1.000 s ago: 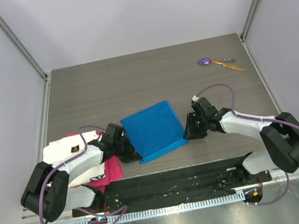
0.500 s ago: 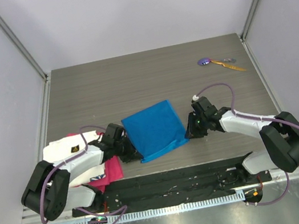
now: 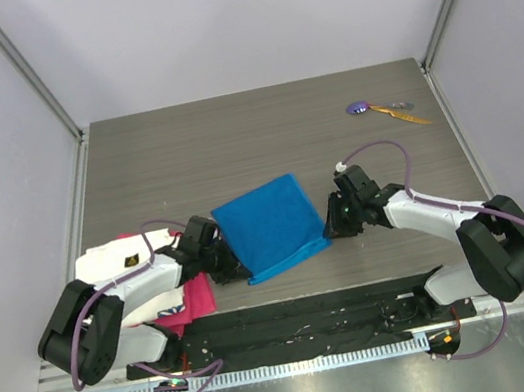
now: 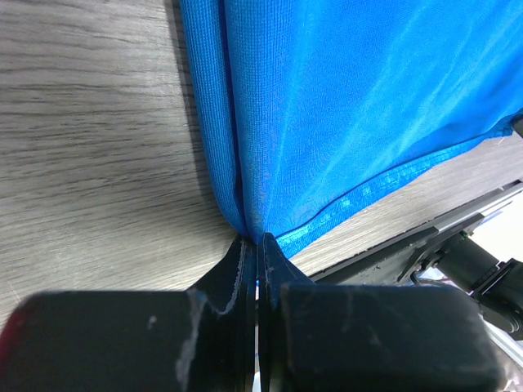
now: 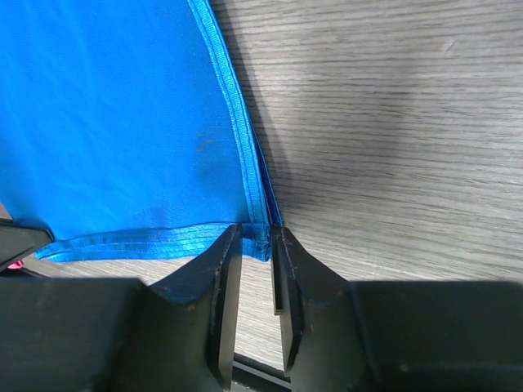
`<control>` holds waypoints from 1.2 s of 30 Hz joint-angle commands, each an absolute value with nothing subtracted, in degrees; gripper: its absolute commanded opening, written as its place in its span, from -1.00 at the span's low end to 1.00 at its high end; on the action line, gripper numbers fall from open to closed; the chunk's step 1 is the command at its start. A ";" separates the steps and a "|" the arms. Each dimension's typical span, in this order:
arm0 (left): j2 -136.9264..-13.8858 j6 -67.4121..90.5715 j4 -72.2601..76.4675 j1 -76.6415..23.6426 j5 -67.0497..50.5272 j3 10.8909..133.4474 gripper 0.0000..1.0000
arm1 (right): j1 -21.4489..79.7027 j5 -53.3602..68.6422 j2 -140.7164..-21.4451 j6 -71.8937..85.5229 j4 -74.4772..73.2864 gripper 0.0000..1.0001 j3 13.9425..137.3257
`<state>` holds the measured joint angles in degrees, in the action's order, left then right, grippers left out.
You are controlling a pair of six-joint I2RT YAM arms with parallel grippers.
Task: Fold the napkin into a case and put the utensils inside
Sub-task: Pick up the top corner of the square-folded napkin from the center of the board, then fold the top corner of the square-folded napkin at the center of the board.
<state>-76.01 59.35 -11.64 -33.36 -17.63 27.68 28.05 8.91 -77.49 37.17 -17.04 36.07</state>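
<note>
The bright blue napkin (image 3: 270, 227) lies folded into a rough square on the table's near middle. My left gripper (image 3: 235, 268) is shut on its near left corner, and the fold bunches into the closed tips in the left wrist view (image 4: 255, 241). My right gripper (image 3: 329, 228) is at the near right corner. In the right wrist view (image 5: 257, 233) its jaws stand slightly apart, with the hemmed corner (image 5: 260, 237) lying loose between the tips. The purple-headed utensil (image 3: 358, 107) and the orange-yellow utensil (image 3: 400, 112) lie together at the far right.
A white cloth (image 3: 115, 254) and a pink cloth (image 3: 194, 299) lie under my left arm at the near left. The black base rail (image 3: 303, 316) runs along the near edge, close in front of the napkin. Grey walls enclose the table.
My right gripper has shifted slightly away from the near edge, staying at the napkin's right corner. The left gripper and the napkin have hardly moved.
</note>
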 commanded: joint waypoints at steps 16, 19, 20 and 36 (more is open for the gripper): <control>-76.55 57.83 -12.74 -33.57 -14.94 24.79 -1.00 | 27.86 8.52 -77.61 35.07 -16.96 -0.78 39.81; -76.64 57.92 -12.74 -33.57 -14.94 24.79 -1.00 | 27.95 10.01 -77.69 33.76 -16.79 -0.98 40.25; -76.81 57.92 -12.57 -33.57 -15.03 24.79 -1.00 | 28.04 10.54 -77.87 33.23 -16.35 -0.98 40.25; -77.25 58.01 -12.39 -33.66 -14.68 24.26 -1.00 | 32.69 19.07 -100.52 29.09 -12.22 -0.98 63.27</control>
<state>-75.88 59.59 -9.65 -33.36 -18.26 26.70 31.09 16.08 -96.42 30.26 -14.94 57.28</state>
